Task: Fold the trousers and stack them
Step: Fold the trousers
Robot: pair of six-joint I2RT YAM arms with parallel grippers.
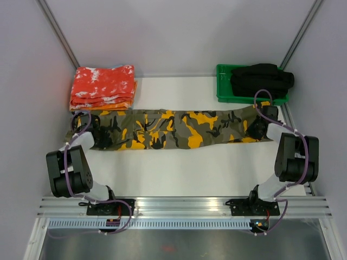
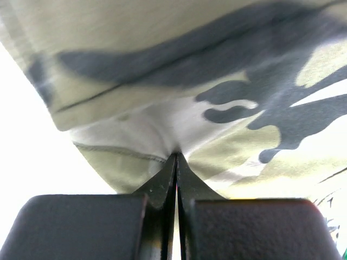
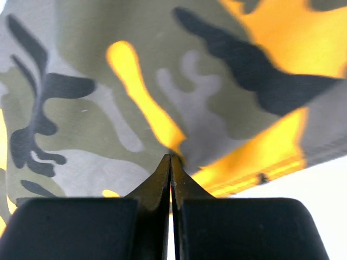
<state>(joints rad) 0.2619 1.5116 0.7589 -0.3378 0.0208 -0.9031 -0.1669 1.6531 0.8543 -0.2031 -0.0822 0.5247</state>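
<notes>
Top external: trousers lay stretched flat; left gripper and right gripper each pinched shut on one end. Step wanted both lifted together, cloth taut, edges aligned

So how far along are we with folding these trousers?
Early. Done: the trousers are stretched out full length across the table. In hand: the left hand and right hand are each shut on one end of the cloth. Left: no fold across the length shows yet, and they are not stacked on anything.
</notes>
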